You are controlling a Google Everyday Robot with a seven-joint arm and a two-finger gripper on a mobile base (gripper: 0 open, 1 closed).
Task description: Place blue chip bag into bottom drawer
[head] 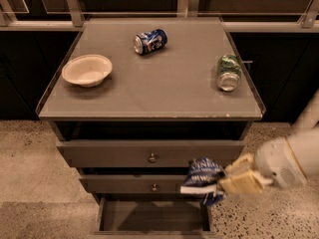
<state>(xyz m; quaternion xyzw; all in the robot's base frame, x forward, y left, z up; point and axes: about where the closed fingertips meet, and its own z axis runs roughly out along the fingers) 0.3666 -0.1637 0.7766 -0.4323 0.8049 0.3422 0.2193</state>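
Note:
The blue chip bag [203, 180], dark-blue crinkly foil with white lettering, hangs in my gripper [230, 179] in front of the right end of the middle drawer. My gripper's tan fingers are shut on the bag's right side, and my white arm comes in from the lower right. The bottom drawer [152, 218] is pulled open below, a shallow box with a flat grey floor. The bag is just above the drawer's right rear corner.
On the cabinet top [149, 83] lie a white bowl [87, 69] at left, a blue soda can [150, 41] on its side at the back, and a green can [229, 71] at right. Two knobbed drawers [152, 156] stand slightly open above.

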